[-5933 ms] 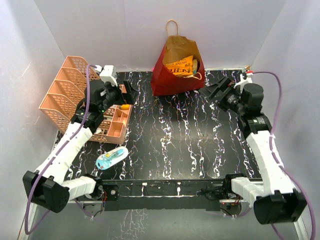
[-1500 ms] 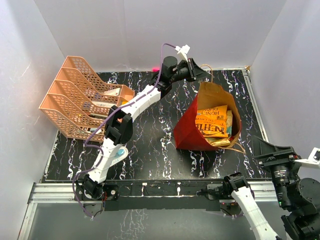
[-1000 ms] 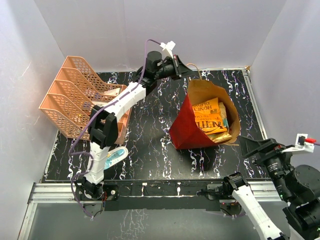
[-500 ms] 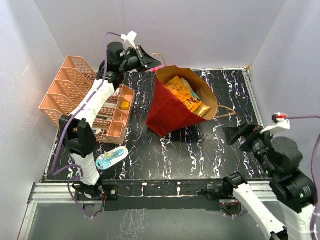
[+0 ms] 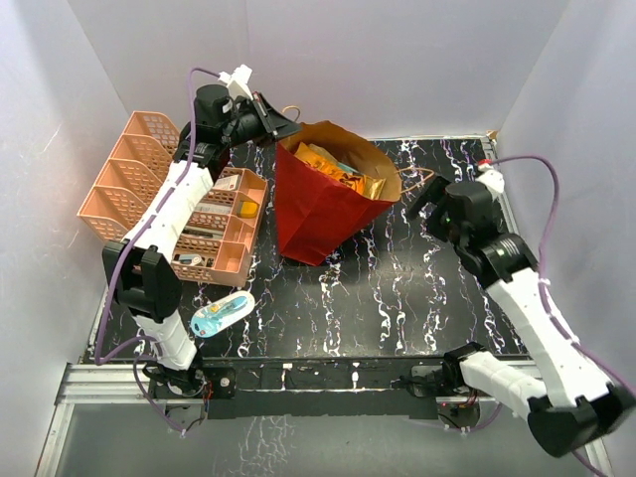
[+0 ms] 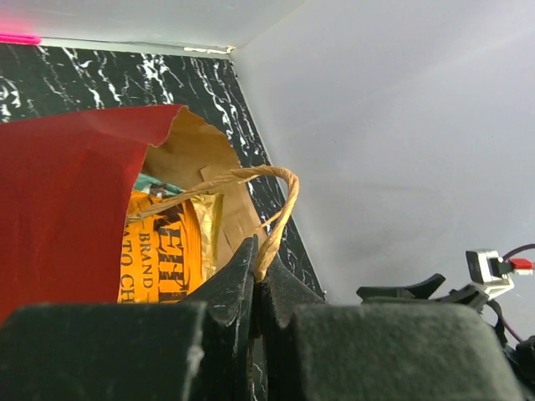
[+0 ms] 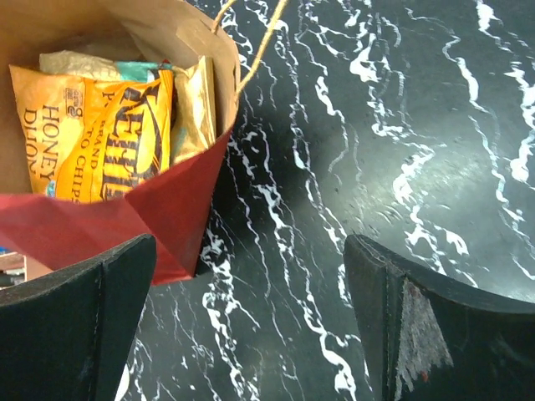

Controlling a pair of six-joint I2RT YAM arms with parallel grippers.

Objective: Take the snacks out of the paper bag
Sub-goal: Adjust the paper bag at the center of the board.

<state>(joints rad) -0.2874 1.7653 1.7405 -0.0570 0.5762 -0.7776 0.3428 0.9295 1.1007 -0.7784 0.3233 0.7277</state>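
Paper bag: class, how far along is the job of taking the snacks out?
Done: nothing; no packet lies out on the table. In hand: the left fingers are shut on the twine handle, holding the paper bag tilted, and the right fingers stand open facing its mouth. Left: every snack, the orange chip bag among them, sits inside.

The left arm stretches far back, left gripper (image 5: 281,121) clamped on the twine handle (image 6: 280,180), while the bent right arm holds its right gripper (image 5: 422,199) spread wide.
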